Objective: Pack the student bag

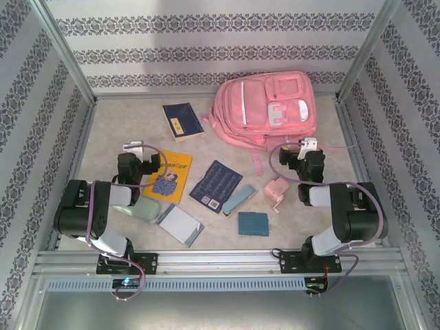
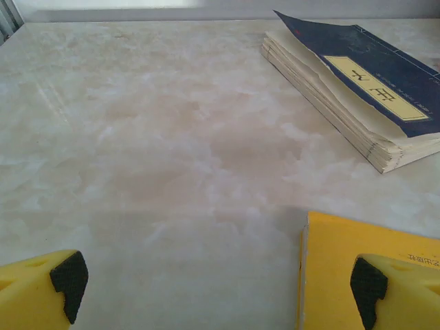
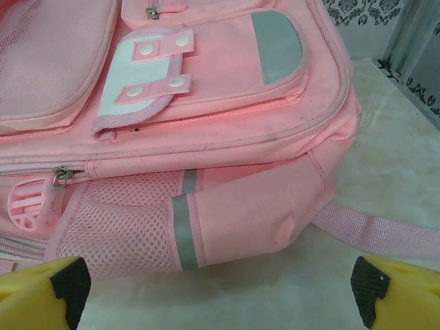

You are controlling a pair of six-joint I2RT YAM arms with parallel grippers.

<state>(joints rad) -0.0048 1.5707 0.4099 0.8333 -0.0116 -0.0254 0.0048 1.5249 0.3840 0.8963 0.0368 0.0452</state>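
From above, a pale marbled worktop [image 1: 103, 130] is sitting between walls [image 1: 206, 27] papered in patterned stripes. The student bag [image 1: 265, 103] is lying flat at its far right, a navy book [image 1: 183, 122] just left of the bag, a yellow book [image 1: 168, 180] further left and nearer. At the left wrist, the left claw [image 2: 216, 285] is gaping wide, gripping nothing, hovering well left of the bag. At the right wrist, the right claw [image 3: 216, 289] is standing fully open and empty, just short of the bag's mesh side pocket [image 3: 117, 220]

Black-and-white arms [image 1: 77, 212] carry lilac cables [image 1: 271, 163] and yellow, black-padded pincer fingers [image 2: 41, 289].
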